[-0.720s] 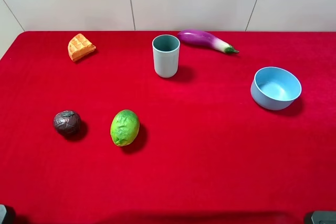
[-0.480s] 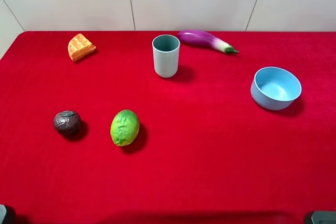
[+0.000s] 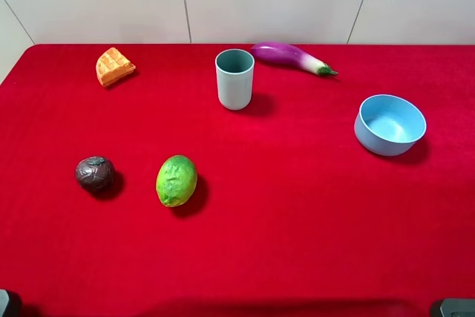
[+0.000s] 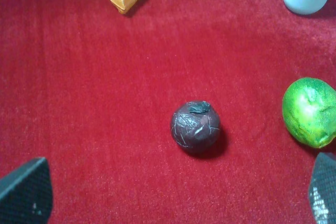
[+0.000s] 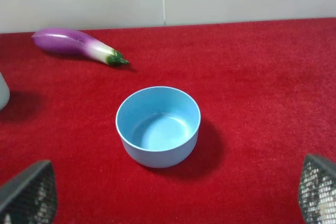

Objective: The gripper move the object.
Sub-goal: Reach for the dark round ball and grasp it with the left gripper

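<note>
Bright, even light; short soft shadows fall right of the wrinkled dark purple-brown round fruit (image 3: 95,174) and pale green plastic cup (image 3: 234,79); wrist views are slightly soft.

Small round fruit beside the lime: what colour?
The fruit is dark purple-brown and wrinkled; the left wrist view shows it best.

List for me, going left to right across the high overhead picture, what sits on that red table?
wrinkled dark fruit → orange waffle piece → green lime → pale green cup → purple eggplant → blue bowl
</note>
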You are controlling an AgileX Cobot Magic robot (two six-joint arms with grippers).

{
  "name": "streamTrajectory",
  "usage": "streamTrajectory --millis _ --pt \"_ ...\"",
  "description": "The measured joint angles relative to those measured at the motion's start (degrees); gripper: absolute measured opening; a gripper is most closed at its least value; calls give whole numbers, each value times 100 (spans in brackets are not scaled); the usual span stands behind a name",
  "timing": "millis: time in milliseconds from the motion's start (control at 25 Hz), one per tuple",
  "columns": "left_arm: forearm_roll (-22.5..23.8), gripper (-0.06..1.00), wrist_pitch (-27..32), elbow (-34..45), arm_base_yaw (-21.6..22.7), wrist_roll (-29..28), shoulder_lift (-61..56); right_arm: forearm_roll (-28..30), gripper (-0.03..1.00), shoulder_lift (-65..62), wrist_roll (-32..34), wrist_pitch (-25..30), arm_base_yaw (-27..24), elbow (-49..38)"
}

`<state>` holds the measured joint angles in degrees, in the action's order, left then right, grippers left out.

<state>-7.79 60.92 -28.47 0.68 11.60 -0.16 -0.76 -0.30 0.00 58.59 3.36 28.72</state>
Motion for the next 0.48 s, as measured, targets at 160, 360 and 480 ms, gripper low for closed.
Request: streamTrajectory --millis 160,360,480 --pt "83 97 0 0 0 -38 0 0 69 0 0 0 0 0" --pt "89 97 41 -95 0 -59 160 0 69 0 0 0 0 0" --pt "95 97 72 -313 0 -59 673 0 69 0 0 0 0 0"
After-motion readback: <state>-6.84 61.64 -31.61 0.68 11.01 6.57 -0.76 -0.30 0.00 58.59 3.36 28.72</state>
